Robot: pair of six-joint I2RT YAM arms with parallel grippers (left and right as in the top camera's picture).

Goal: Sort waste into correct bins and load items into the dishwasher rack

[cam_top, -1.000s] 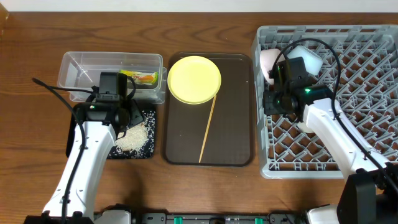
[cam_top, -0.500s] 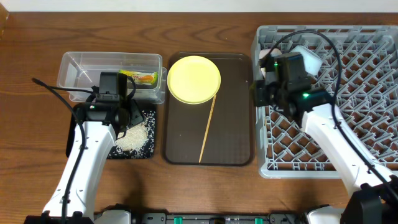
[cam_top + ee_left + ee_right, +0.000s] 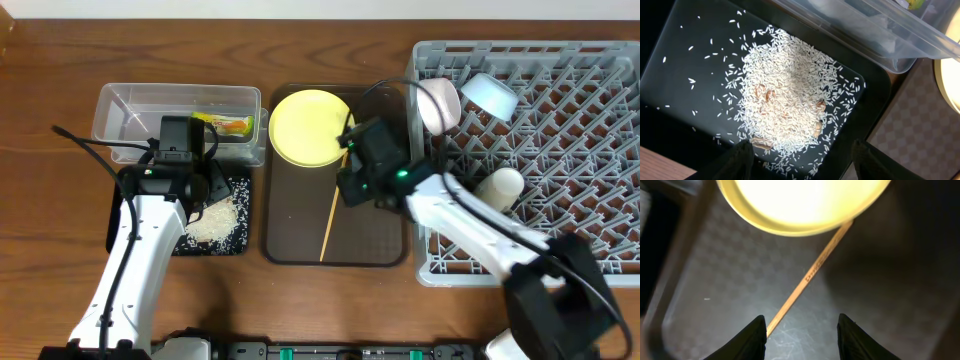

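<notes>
dishwasher rack [image 3: 520,48], right: white-pink bowl [image 3: 438,103], light-blue bowl [image 3: 488,95], pale-green cup [image 3: 498,186] already in. right arm has swung left off rack within last second. right gripper [image 3: 800,330] now over brown serving tray [image 3: 385,235], fingers spread, empty. yellow plate [image 3: 310,125] at tray's far end, chopstick [image 3: 805,277] touching its near-right rim, lying below finger gap. rack drop looks done; plate or chopstick likely next. left gripper [image 3: 800,160] unmoved, fingers apart, empty, over black tray [image 3: 670,115] holding rice [image 3: 785,95].
</notes>
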